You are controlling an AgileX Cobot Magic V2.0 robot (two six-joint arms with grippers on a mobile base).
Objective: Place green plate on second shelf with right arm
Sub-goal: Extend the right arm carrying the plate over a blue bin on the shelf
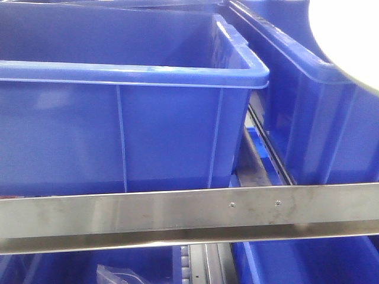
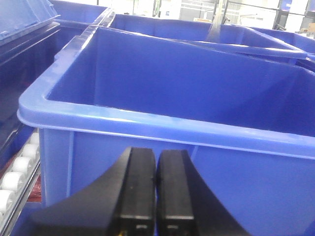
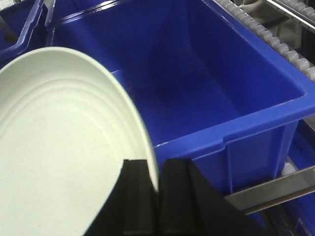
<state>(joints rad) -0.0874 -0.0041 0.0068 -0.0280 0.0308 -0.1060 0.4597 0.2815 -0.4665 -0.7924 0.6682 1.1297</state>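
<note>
The green plate (image 3: 64,147), pale sage and round, fills the left half of the right wrist view, held on edge and tilted over a big blue bin (image 3: 197,88). My right gripper (image 3: 156,169) is shut on the plate's rim, one finger on each side. A washed-out pale curve of the plate (image 1: 349,29) shows at the top right of the front view, above a blue bin there. My left gripper (image 2: 156,157) is shut and empty, its two black fingers pressed together just in front of another blue bin's near wall (image 2: 147,162).
Several large blue bins (image 1: 118,118) stand side by side on a rack. A steel shelf rail (image 1: 189,216) crosses the front view. White conveyor rollers (image 2: 15,177) run beside the left bin, and more rollers (image 3: 275,37) beside the right bin. A lower bin holds a clear bag (image 1: 118,275).
</note>
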